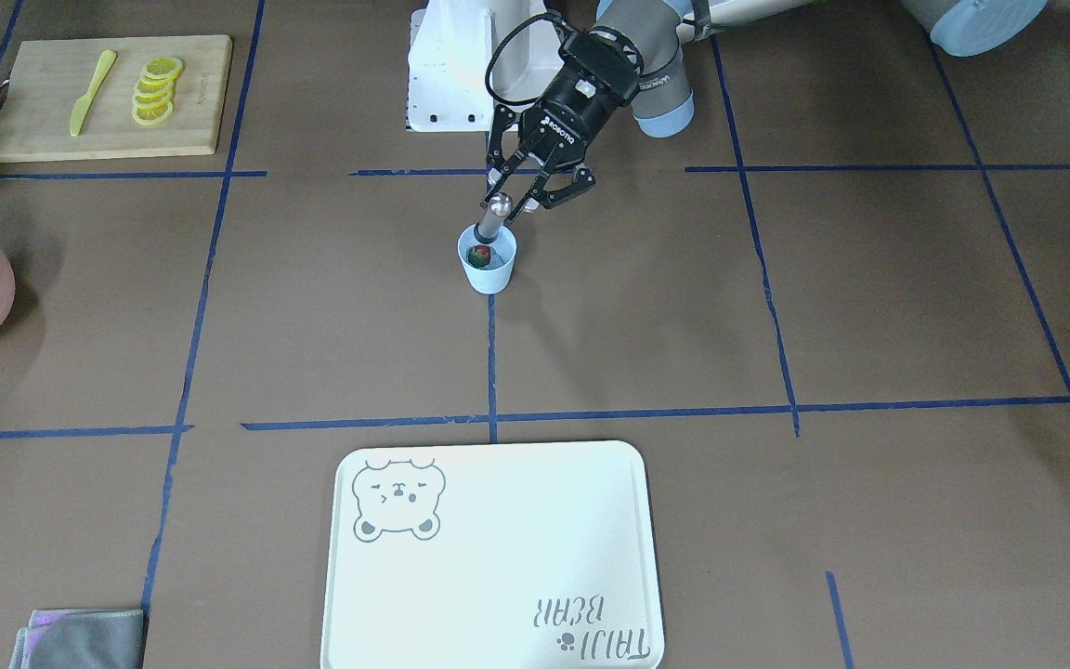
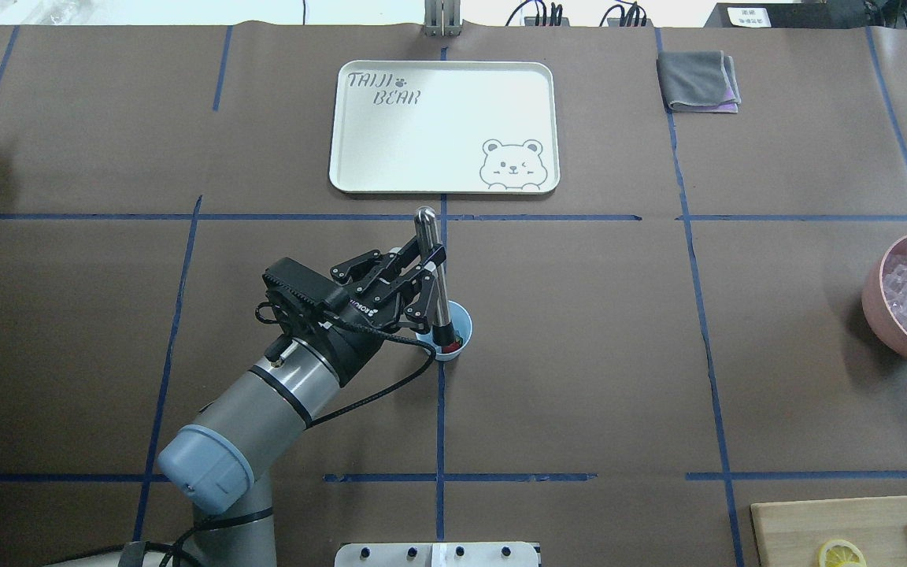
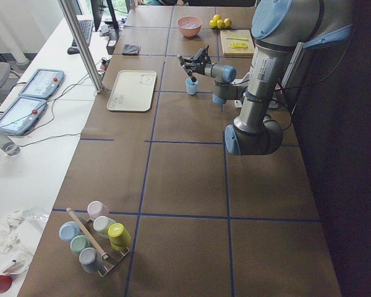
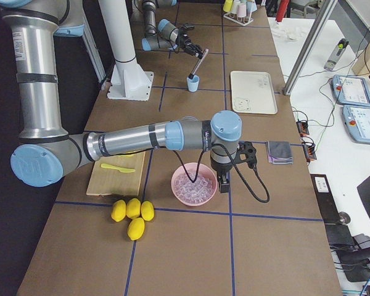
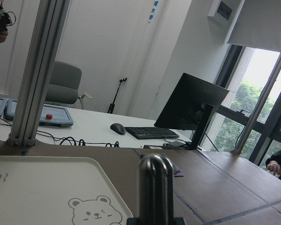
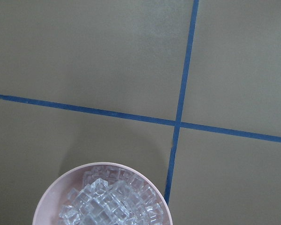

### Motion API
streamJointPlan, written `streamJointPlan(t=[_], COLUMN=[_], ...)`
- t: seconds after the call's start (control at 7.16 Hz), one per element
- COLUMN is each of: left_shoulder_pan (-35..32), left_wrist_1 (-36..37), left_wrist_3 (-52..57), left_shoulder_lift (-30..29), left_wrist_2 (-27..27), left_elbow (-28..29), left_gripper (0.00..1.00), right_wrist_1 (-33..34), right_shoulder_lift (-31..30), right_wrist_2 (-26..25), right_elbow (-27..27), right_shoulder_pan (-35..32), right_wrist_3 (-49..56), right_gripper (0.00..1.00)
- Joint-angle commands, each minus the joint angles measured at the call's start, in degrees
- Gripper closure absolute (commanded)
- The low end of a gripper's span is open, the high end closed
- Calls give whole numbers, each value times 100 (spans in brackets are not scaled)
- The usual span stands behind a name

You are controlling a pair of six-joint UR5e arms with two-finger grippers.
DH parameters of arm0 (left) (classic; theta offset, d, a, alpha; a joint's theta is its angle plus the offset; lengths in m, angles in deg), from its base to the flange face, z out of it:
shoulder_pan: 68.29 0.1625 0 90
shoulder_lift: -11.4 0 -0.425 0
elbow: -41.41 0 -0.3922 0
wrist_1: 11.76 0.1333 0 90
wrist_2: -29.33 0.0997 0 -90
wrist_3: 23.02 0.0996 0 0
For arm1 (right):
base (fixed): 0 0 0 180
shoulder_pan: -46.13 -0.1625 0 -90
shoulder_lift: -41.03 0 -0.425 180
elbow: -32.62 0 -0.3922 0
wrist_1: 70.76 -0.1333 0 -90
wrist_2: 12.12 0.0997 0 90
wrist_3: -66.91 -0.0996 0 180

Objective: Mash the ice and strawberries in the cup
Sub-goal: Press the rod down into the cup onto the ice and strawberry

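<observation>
The pale blue cup [image 1: 489,271] stands mid-table on a blue tape line; it also shows in the overhead view [image 2: 462,318]. A red strawberry [image 1: 478,253] with a green top lies inside it. I cannot make out ice in the cup. My left gripper [image 1: 509,197] is shut on a metal muddler [image 1: 490,223], tilted, with its lower end in the cup beside the strawberry. The muddler's rounded top shows in the left wrist view [image 5: 155,187]. Ice cubes [image 6: 112,201] fill the pink bowl [image 6: 51,201]. My right gripper [image 4: 222,180] hangs over that bowl; it is open.
A white bear tray [image 2: 438,118] lies beyond the cup. A cutting board [image 1: 108,93] holds lemon slices and a yellow knife. A grey cloth [image 2: 697,79] lies at the far right. Whole lemons [image 4: 132,213] lie near the bowl. A rack of cups [image 3: 96,238] stands at the left end.
</observation>
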Motion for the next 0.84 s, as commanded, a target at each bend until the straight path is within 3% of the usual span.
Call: streamJointPlan(t=[0.0,0.7], left_shoulder_pan=[3,3], left_wrist_1=[1,-8], left_wrist_3=[-3,-3], left_shoulder_lift=[-17,-61], left_wrist_2=[0,0], left_elbow=[20,169], left_gripper=[100,100], right_wrist_1=[-11,-11], right_shoulder_lift=[1,-8], right_wrist_2=[-1,-1], right_elbow=[6,6], right_shoulder_pan=[0,0], right_wrist_3=[0,9], right_gripper=[1,1])
